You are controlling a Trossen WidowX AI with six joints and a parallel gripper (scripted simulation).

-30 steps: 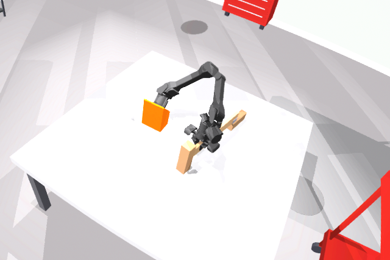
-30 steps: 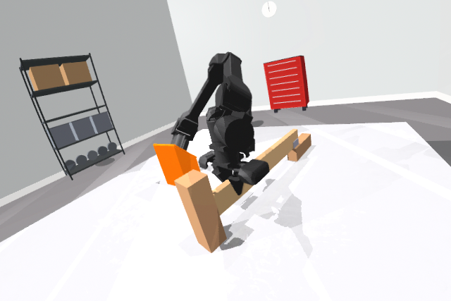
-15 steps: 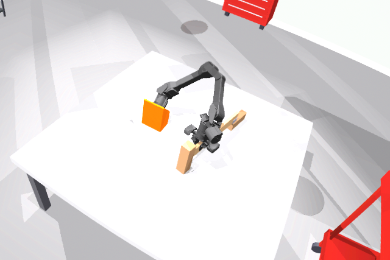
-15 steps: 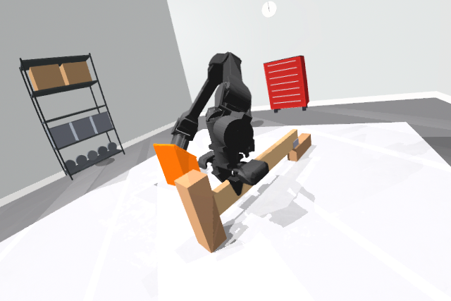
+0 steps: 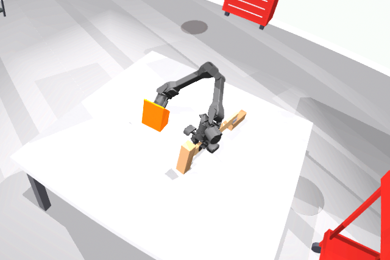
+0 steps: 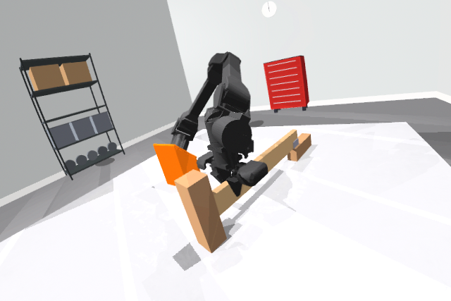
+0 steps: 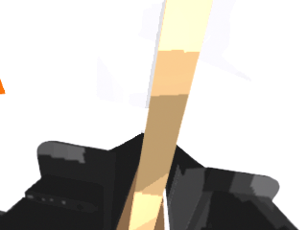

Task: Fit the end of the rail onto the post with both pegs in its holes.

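Observation:
The long wooden rail [image 5: 228, 125] [image 6: 276, 151] [image 7: 165, 117] is off the table at its near end and looks roughly level. Its far end is at the grey bracket [image 6: 295, 143] on the low footboard block [image 5: 238, 122] [image 6: 303, 146]. The short wooden post [image 5: 184, 159] [image 6: 204, 213] stands upright. The rail's near end is right behind the post's upper part; the post hides the joint, so contact cannot be told. No pegs show. My gripper [image 5: 200, 146] [image 6: 235, 185] [image 7: 153, 139] is shut on the rail close to the post, one finger on each side.
An orange block [image 5: 155, 115] [image 6: 176, 164] stands at the arm's base, left of the rail. The arm arches over the white table [image 5: 125, 168] [image 6: 328, 247]. Red cabinets and a shelf stand away from the table.

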